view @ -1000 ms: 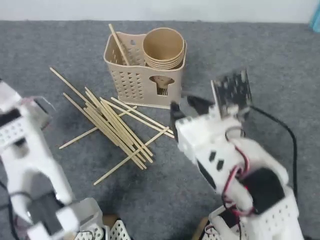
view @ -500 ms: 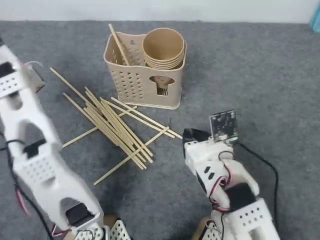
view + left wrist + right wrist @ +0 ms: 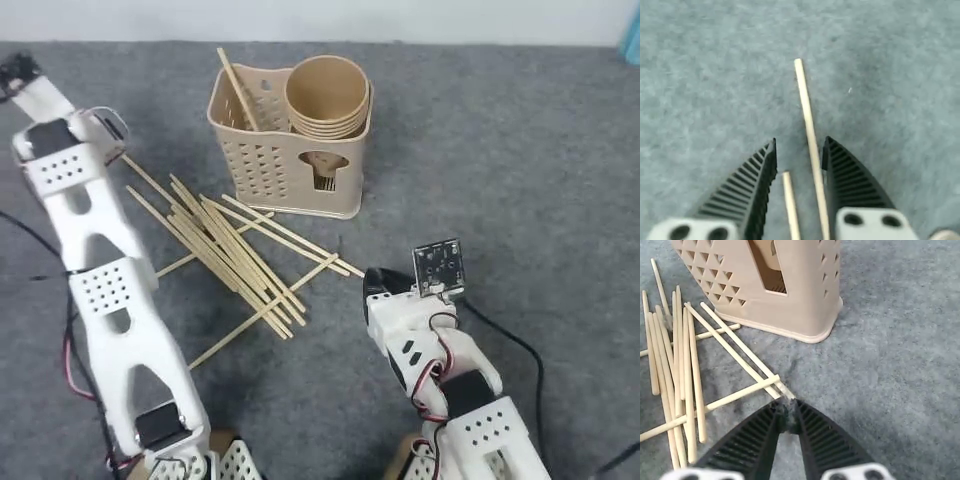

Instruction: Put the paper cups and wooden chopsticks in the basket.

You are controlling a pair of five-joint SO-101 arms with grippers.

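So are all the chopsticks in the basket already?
No, a whole pile of chopsticks lies out on the carpet beside the basket.

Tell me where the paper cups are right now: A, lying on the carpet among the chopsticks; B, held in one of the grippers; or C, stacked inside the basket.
C: the paper cups sit nested in one stack inside the basket, their rims showing above its wall.
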